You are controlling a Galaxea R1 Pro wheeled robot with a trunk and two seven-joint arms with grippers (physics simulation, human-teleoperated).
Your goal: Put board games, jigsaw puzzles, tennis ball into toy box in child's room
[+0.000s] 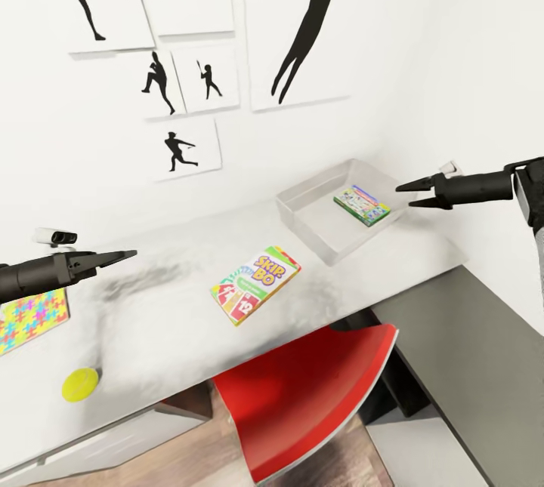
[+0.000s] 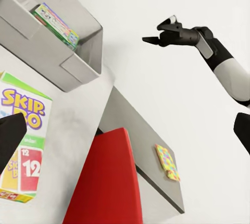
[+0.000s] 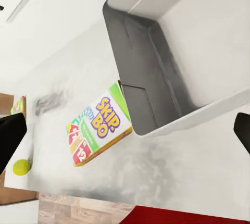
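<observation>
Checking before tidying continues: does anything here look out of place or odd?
Nothing looks spilled or damaged. One jigsaw puzzle lies on the lower grey side desk, not the table. The tennis ball sits near the table's front edge, and the Skip-Bo box lies askew outside the toy box.

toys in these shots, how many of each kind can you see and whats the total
board games: 2, the Skip-Bo box on the table and a green-edged one inside the toy box
jigsaw puzzles: 2, one multicoloured on the table, one on the darker side desk
tennis balls: 1
total: 5
</observation>
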